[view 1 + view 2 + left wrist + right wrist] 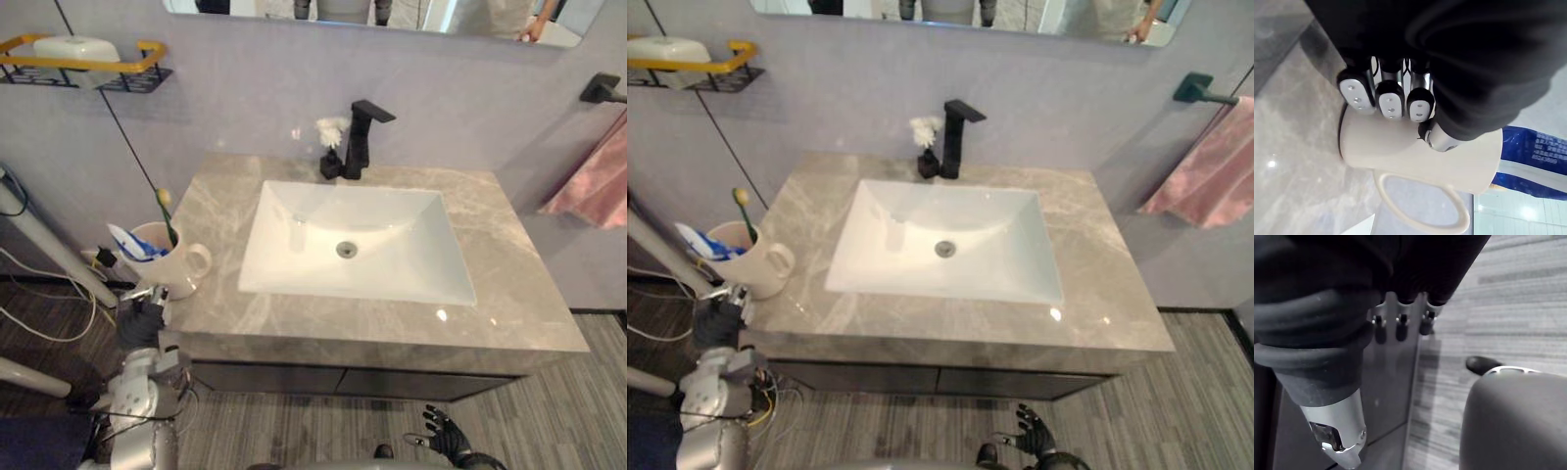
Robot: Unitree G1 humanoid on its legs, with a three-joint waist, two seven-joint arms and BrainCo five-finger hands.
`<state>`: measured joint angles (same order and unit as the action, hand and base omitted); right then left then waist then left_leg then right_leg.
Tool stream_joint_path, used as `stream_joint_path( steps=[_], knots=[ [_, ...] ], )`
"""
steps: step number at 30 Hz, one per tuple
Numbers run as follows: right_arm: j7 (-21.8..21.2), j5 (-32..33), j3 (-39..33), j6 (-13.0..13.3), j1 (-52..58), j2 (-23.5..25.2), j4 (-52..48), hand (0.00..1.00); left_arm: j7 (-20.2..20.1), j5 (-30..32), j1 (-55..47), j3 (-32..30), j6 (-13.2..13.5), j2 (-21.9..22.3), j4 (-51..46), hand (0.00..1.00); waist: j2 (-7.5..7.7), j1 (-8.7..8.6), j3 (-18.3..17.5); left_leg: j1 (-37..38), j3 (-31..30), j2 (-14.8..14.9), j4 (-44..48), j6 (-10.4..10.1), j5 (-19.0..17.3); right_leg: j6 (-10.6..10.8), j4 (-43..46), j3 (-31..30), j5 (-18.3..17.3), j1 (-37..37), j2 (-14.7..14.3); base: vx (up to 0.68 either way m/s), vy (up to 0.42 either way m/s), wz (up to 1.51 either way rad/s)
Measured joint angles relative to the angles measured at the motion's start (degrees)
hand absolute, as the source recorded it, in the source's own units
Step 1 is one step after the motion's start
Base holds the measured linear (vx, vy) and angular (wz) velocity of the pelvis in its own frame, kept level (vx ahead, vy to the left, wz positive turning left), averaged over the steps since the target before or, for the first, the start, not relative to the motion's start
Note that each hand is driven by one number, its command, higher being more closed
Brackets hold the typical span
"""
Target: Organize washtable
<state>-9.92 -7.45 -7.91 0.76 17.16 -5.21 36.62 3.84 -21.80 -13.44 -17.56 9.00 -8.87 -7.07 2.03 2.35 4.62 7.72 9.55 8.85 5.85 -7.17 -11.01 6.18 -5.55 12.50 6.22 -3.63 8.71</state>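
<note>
Your left robot hand (145, 315) is at the bench's front left corner, its fingers (1390, 99) and thumb curled against the side of the cream ceramic mug (176, 262), gripping it. The mug stands upright on the grey marbled stone bench (509, 284), left of the white rectangular sink (372, 220), with its handle turned toward the sink. A blue-and-white toothpaste tube (132, 245) and a toothbrush with a yellow-green head (167, 211) stick out of the mug.

Your right robot hand (446, 436) hangs low by the striped floor in front of the cabinet, its fingers spread and holding nothing.

Behind the sink stands a black angular faucet (361, 137), with a small white flower in a dark vase (331, 147) just beside it (to its left). A pink towel (598, 181) hangs on the wall at the right, and a yellow-railed wall shelf (147, 57) is at the upper left.
</note>
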Motion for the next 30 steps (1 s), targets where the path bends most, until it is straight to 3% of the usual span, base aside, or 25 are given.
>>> stream_joint_path(
  steps=[30],
  knots=[
    [0.0,0.0,0.0,0.0,0.1,-0.5,0.0,0.0,0.2,1.8,1.7,-1.3,-1.1,-4.0,4.3,1.0,-0.48,0.0,0.4,0.1,1.5,-0.1,0.0,0.0,0.0,0.2,0.0,-1.8,0.6,1.2,-0.1,-0.01,-0.002,-0.03]
  ],
)
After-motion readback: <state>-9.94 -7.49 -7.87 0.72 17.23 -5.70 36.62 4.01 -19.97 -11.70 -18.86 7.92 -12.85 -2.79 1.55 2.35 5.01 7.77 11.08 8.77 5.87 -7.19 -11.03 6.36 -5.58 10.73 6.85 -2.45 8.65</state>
